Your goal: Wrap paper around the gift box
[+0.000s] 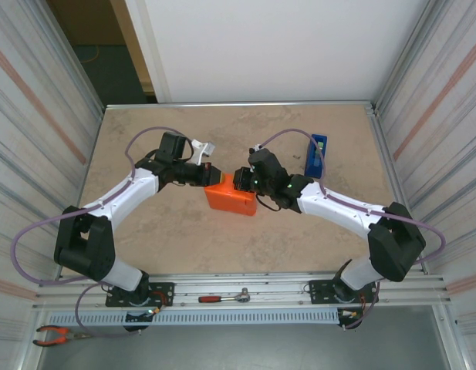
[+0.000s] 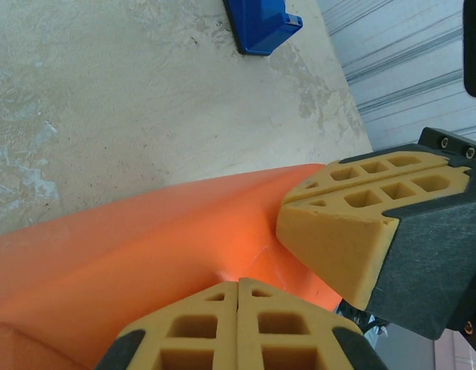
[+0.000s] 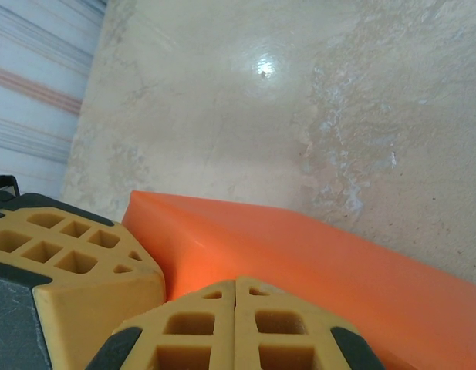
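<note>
**Both grippers closed, tip to tip over the orange package**

From above you see your left arm (image 1: 122,196) swing out from its base at the near left edge, bend at the elbow and reach inward and away from you toward the middle of the table (image 1: 145,231). Your right arm (image 1: 338,206) mirrors it from the near right. The two wrists meet nose to nose near the table's centre, so the arms form a shallow arch.

Your left gripper (image 2: 238,293) is closed. In its wrist view the tan pads sit flush together with only a thin seam between them, angled down over the paper (image 2: 145,254). Your right gripper (image 3: 235,291) is closed the same way, pads pressed together above the same orange surface. Each wrist camera shows the other gripper's fingers just beside its own, very close to the paper. You cannot tell from these views whether either pair pinches a fold or only rests against the sheet.

The paper is folded into a boxy orange bundle that lies on the tabletop directly under and just nearer you than the two fingertips. Creases and a raised edge show on its top. The gift box is covered by the sheet and cannot be made out.

A blue tape dispenser (image 1: 315,155) stands beyond your right wrist, apart from the package. A ratchet (image 1: 224,296) lies on the near rail, and pliers (image 1: 54,334) lie at the near left corner.
</note>
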